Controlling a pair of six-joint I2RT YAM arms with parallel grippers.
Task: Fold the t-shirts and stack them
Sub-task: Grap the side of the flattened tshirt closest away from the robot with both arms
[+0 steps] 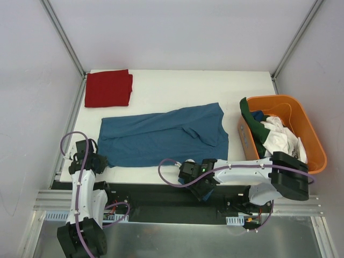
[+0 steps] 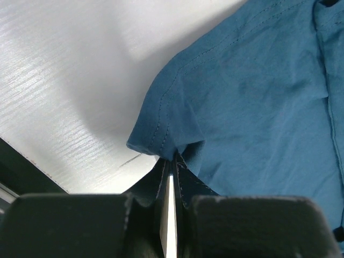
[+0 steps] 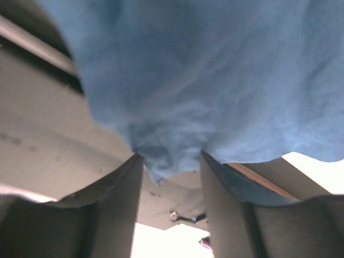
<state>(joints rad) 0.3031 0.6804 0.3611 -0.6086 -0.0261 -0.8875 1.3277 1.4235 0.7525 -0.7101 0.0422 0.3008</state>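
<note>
The teal-blue cotton t-shirt lies spread flat in the middle of the white surface. The left end effector is closed on its near left corner, with the fabric pinched between the two fingers. The right end effector is closing on the near hem, a little right of the middle, at the near edge of the surface. A deep red folded t-shirt lies in the far left corner, well apart.

right end effector | teal-blue t-shirt | fold between the closing fingertips
</note>
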